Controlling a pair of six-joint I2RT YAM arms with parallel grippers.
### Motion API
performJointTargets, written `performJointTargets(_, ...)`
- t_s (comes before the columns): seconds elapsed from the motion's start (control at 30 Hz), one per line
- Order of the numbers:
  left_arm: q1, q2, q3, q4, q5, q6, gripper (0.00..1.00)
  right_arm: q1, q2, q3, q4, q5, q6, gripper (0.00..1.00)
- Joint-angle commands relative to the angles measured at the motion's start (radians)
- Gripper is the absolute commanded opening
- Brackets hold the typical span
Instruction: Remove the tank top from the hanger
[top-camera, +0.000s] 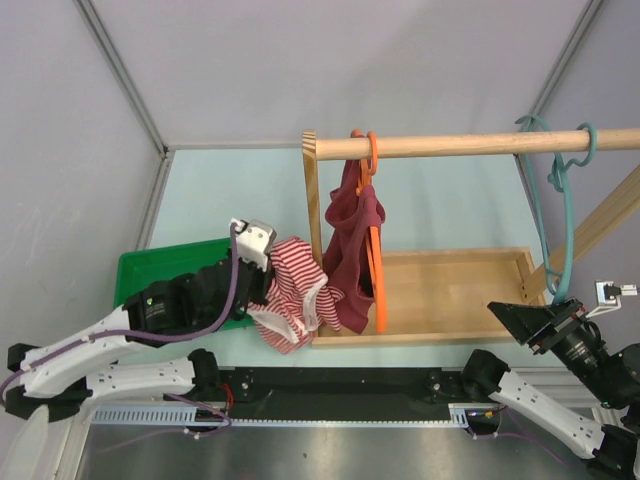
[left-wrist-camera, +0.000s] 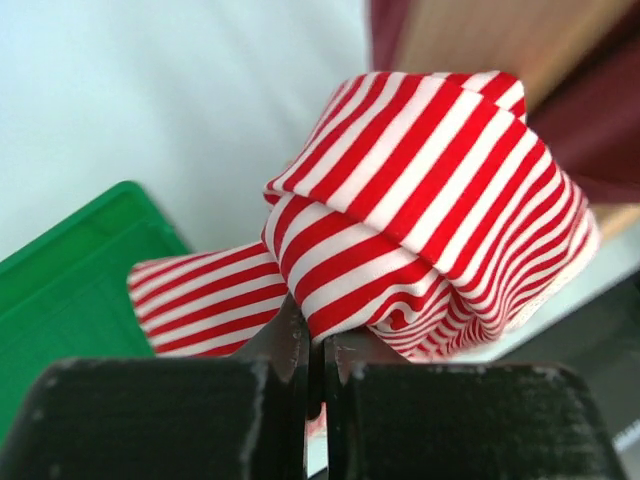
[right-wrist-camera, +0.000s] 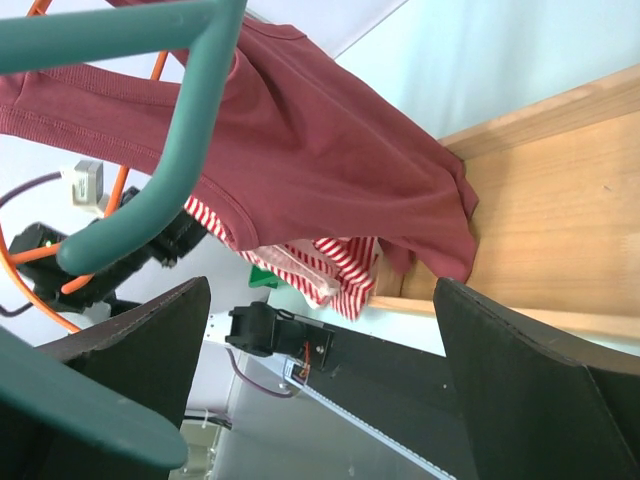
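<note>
Pinches a fold of the red-and-white striped tank top (left-wrist-camera: 430, 220) in the left gripper (left-wrist-camera: 315, 345), jaws pressed together on the cloth. Holds that top just left of the light wooden rack (top-camera: 450, 290), at its near left corner, above the pale bench (top-camera: 230, 190). Hangs a maroon tank top (top-camera: 350, 260) on an orange plastic hanger (top-camera: 379, 290) from the left end of the rack's round wooden rail (top-camera: 470, 145), beside the striped one. Carries a teal plastic hanger (right-wrist-camera: 185, 130) at the rail's right end. Shows a green plastic tray (top-camera: 140, 270) farther left of the rack, partly under the left arm. Poses the right gripper (right-wrist-camera: 322, 283) off the rack's near right corner, below the teal hanger, jaws spread wide apart.
</note>
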Motion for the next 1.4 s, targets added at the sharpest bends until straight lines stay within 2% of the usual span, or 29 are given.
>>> performJointTargets(0.0, 0.184, 0.056, 0.062, 0.003, 0.033, 0.089, 0.00, 0.013, -0.006, -0.009, 0.046, 0.036, 0.012, 1.00)
performJointTargets(0.07, 0.261, 0.083, 0.074, -0.008, 0.020, 0.100, 0.00, 0.016, -0.006, -0.006, 0.046, 0.034, 0.013, 1.00)
performJointTargets(0.1, 0.358, 0.084, 0.074, -0.008, 0.022, 0.100, 0.00, 0.015, -0.006, -0.006, 0.046, 0.034, 0.015, 1.00)
performJointTargets(0.17, 0.463, 0.087, 0.071, -0.019, 0.016, 0.096, 0.00, 0.016, -0.006, 0.001, 0.040, 0.033, 0.016, 1.00)
performJointTargets(0.2, 0.562, 0.089, 0.068, -0.029, 0.000, 0.065, 0.00, 0.015, -0.006, 0.002, 0.037, 0.031, 0.016, 1.00)
performJointTargets(0.3, 0.727, 0.090, 0.050, -0.048, -0.035, 0.033, 0.00, 0.016, -0.006, 0.002, 0.037, 0.034, 0.016, 1.00)
performJointTargets(0.5, 0.907, 0.057, 0.027, -0.062, -0.107, 0.024, 0.00, 0.024, -0.005, -0.024, 0.066, 0.023, 0.016, 1.00)
performJointTargets(0.67, 0.922, -0.064, -0.027, -0.086, -0.148, -0.058, 0.00, 0.026, -0.003, -0.025, 0.072, 0.025, 0.016, 1.00)
performJointTargets(0.8, 0.948, -0.095, -0.018, -0.098, -0.196, -0.027, 0.00, 0.029, -0.003, -0.036, 0.092, 0.020, 0.012, 1.00)
performJointTargets(1.07, 0.951, -0.134, -0.136, -0.043, -0.061, -0.087, 0.00, 0.041, -0.003, -0.059, 0.118, 0.008, 0.019, 0.99)
performJointTargets(1.3, 0.951, -0.166, -0.186, -0.037, 0.016, -0.180, 0.13, 0.039, -0.006, -0.064, 0.115, 0.010, 0.029, 0.99)
performJointTargets(1.37, 0.950, -0.167, -0.195, -0.055, 0.003, -0.223, 0.11, 0.041, -0.003, -0.067, 0.120, 0.008, 0.030, 0.99)
